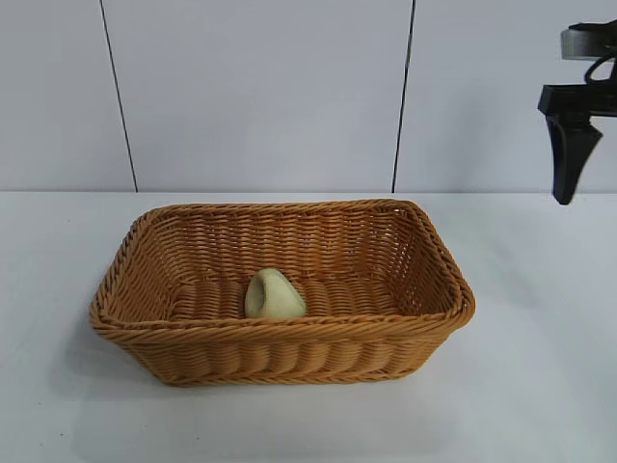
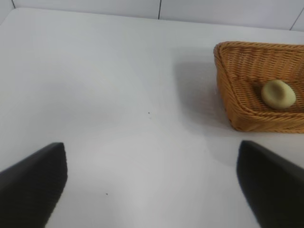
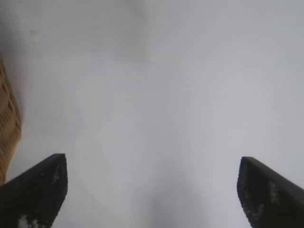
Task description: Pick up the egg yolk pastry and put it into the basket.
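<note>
Golden wicker basket (image 1: 289,347) on white table (image 1: 540,386); egg yolk pastry (image 1: 274,295) lies inside on its floor, near front wall. Right gripper (image 1: 569,159) up at right, empty. Left wrist: left gripper (image 2: 152,190) jaws wide apart over bare table, basket beyond. Right wrist: fingers (image 3: 38,190) spread wide, nothing between, basket edge beside.

The left pincer (image 2: 152,185) gapes wide over the white table (image 2: 118,95); the egg yolk pastry (image 2: 278,94) apparently rests inside the basket (image 2: 237,95).

a plain white desk (image 1: 540,386) fills the foreground; behind it stands a pale panelled wall (image 1: 260,87) split by two thin dark vertical seams
</note>
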Motion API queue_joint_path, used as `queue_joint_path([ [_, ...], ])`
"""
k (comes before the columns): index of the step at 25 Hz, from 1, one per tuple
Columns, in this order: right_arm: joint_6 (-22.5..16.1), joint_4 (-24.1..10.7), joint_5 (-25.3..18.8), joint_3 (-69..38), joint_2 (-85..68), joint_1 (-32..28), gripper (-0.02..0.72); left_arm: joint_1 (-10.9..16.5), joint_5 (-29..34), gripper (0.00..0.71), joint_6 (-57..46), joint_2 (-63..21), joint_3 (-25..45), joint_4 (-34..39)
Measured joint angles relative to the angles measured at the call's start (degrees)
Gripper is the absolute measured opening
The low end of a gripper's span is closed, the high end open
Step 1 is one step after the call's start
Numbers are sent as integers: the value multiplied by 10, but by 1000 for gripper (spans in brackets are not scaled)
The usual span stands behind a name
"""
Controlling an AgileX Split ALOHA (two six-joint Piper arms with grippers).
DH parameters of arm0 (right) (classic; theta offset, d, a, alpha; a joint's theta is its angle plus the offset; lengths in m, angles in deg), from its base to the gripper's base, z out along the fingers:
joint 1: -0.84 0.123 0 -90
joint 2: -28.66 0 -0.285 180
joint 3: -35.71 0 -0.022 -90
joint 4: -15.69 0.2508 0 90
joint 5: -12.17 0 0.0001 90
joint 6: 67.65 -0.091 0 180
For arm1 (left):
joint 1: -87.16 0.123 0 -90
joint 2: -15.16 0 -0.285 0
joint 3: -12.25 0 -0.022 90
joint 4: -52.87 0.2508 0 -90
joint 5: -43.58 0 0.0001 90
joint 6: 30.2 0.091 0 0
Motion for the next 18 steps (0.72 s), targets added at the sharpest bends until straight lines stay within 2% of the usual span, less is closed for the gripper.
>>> queue_joint_path([
  [4,4,0,3,-114,-131,0,695,0,0,695,0,0,0,0],
  [10,26,0,63,-242,-339,0,695,0,0,695,0,0,0,1],
  [13,30,2,92,-267,-445,0,695,0,0,695,0,0,0,1],
  [18,32,5,103,-270,-594,0,695,0,0,695,0,0,0,1],
])
